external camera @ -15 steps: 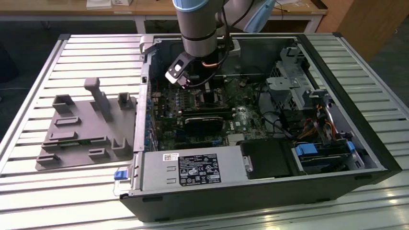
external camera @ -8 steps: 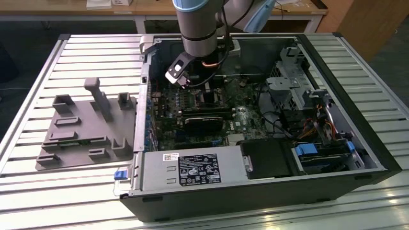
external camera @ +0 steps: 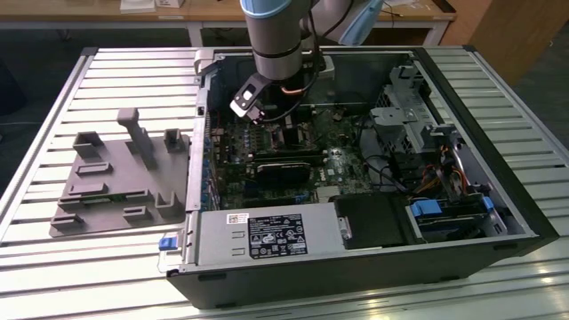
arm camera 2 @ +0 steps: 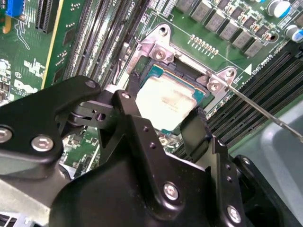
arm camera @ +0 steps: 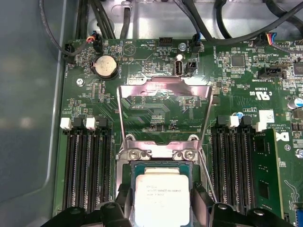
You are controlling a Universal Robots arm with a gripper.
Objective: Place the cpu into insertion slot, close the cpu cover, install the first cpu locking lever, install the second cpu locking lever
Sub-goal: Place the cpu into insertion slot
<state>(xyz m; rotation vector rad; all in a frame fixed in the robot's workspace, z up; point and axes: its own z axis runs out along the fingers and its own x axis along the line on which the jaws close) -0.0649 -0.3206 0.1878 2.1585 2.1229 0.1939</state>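
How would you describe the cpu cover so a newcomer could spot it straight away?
In the first wrist view, find the green motherboard and the two banks of long black memory slots. Next to the silver-topped cpu between those banks, the cpu cover is flipped open: a thin silvery metal frame with a big window showing board through it.

Overhead room light falls hard on the slatted counter point(external camera: 53, 267), and its near slats bleach into white glare. The open computer case point(external camera: 524, 220) stays dim inside, its boards sunk in shadow beneath the arm point(external camera: 280, 40). In both wrist views the light is even and cool; the cpu point(arm camera 2: 165, 101) lid washes out pale and the cpu cover point(arm camera: 163, 87) carries bright streaks. In the first wrist view the case wall point(arm camera: 28, 118) is a hazy, blurred grey-blue
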